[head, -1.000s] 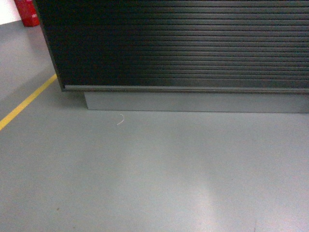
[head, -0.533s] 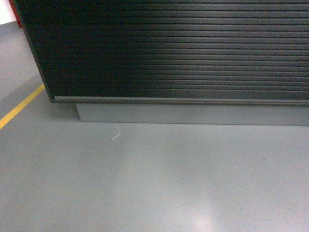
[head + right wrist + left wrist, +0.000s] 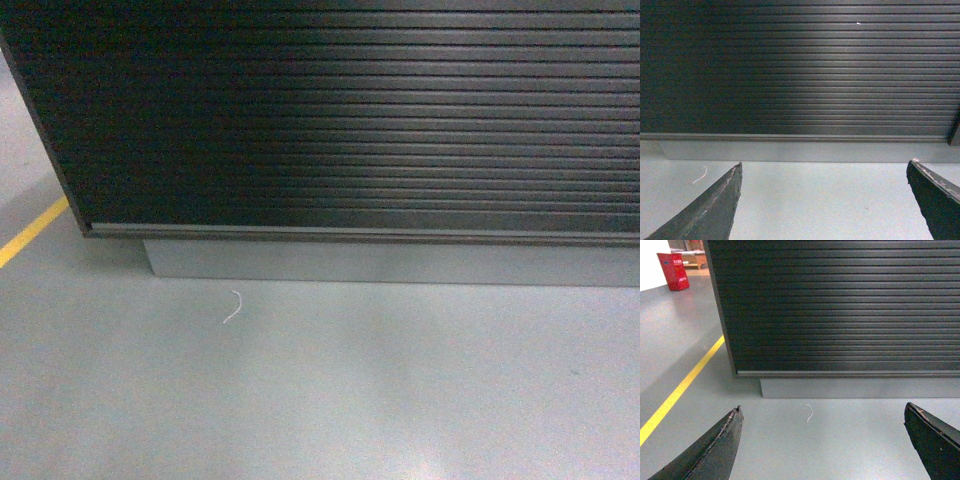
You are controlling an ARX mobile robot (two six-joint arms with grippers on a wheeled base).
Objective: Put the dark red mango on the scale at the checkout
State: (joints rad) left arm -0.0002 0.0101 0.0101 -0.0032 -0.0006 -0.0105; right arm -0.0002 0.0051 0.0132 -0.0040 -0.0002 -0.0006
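Observation:
The checkout fills the upper half of the head view: a dark counter with a horizontally ribbed front on a grey plinth. It also shows in the left wrist view as the checkout and in the right wrist view as the checkout. The dark red mango and the scale are out of view. My left gripper is open, with only bare floor between its black fingers. Open too is my right gripper, holding nothing. Neither gripper appears in the head view.
Grey floor lies between me and the counter. A small white scrap lies on it near the plinth's left end. A yellow floor line runs along the left, and a red box stands far back left.
The counter has grown larger and slid lower and leftward in the head view; its left edge now sits at the frame's left side. The red object at top left has left the view.

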